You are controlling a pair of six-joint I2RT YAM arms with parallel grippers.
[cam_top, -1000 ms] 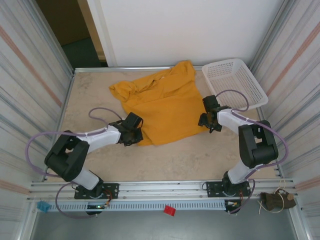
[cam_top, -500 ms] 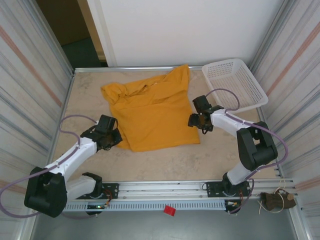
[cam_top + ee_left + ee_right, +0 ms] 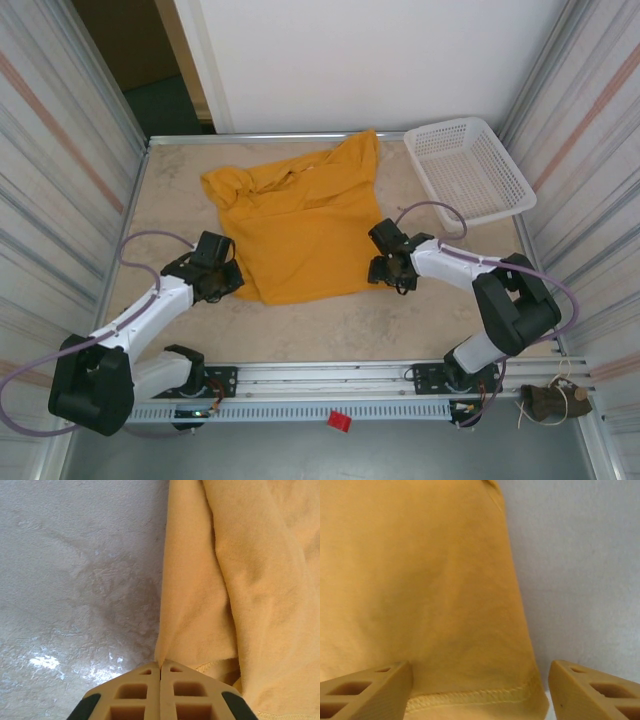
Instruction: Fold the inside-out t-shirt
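Down low over the counter point(image 3: 330, 325), the left arm point(image 3: 150, 305) stretches out, jaws pinching the shirt's point(image 3: 305, 225) near-left edge. The bent right arm point(image 3: 452, 262) holds jaws apart over its near-right hem.

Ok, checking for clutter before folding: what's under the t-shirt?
The table surface shows at the edges of the t-shirt; whatever lies beneath is covered by cloth and cannot be seen.
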